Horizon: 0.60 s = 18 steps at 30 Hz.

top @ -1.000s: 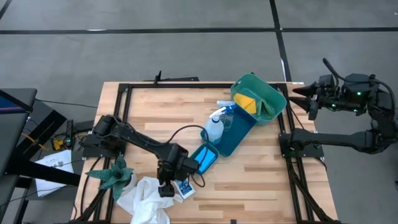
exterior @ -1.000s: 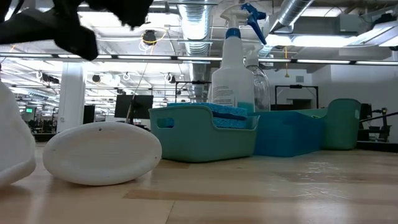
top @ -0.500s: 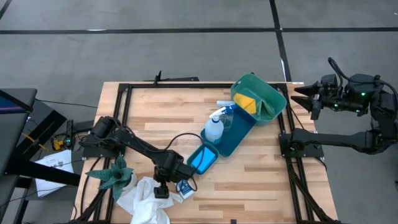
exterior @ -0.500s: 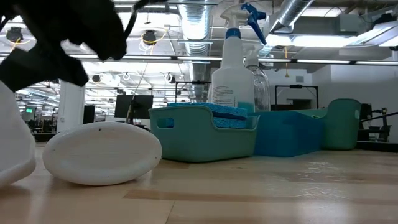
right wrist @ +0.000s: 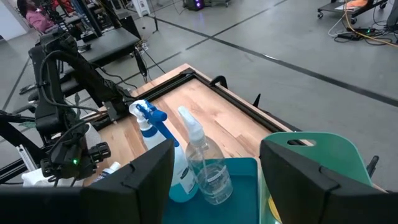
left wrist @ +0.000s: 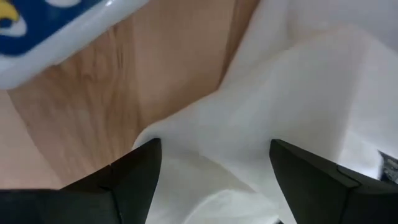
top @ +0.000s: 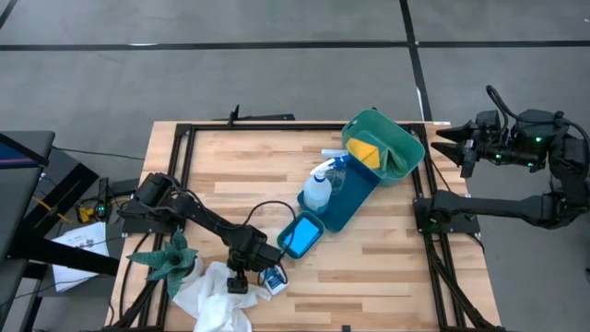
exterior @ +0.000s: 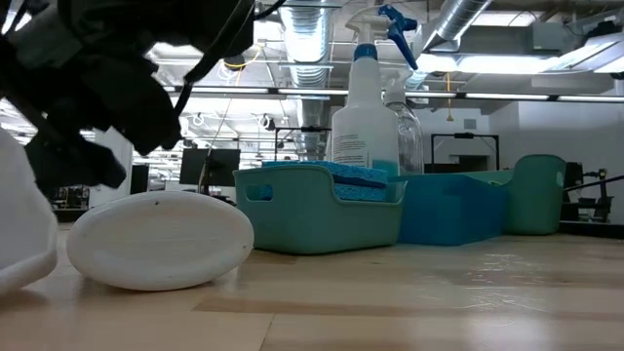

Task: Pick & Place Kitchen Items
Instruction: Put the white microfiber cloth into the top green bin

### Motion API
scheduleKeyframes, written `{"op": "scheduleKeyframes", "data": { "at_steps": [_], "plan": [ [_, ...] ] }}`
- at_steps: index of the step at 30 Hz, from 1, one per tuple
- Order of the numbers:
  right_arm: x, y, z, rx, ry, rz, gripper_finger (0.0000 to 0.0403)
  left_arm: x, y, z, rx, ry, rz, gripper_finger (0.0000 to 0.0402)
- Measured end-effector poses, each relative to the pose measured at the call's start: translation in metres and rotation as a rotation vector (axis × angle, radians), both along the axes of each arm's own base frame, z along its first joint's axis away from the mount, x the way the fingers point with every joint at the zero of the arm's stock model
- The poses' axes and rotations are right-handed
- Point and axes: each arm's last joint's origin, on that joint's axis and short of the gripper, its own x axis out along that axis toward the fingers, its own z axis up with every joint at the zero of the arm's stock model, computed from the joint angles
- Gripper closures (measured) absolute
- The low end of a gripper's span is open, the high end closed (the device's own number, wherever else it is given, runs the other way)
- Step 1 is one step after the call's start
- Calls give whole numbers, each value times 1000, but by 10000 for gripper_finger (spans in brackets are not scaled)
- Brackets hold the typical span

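A green spiky plant is lying at the near left corner of a wooden table. 3 bins are sitting in a diagonal row: teal, blue, green.

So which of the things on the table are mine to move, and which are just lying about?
Job:
cloth
small bottle
sponges
spray bottle
clear bottle
yellow pad

Lying about:
plant

The open left pincer is at the cloth.
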Motion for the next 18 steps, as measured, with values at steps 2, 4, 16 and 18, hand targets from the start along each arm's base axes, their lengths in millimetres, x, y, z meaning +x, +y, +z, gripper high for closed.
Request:
{"op": "scheduleKeyframes", "data": {
  "at_steps": [2,4,16,18],
  "plan": [
    [0,0,0,0,0,0,175,-2,0,-5,10,-9,0,105],
    [0,0,0,0,0,0,175,-5,1,-8,19,-4,13,105],
    [0,0,0,0,0,0,175,-7,3,-13,43,-18,13,212],
    [0,0,0,0,0,0,175,-7,3,-14,43,-18,12,249]
  ]
}}
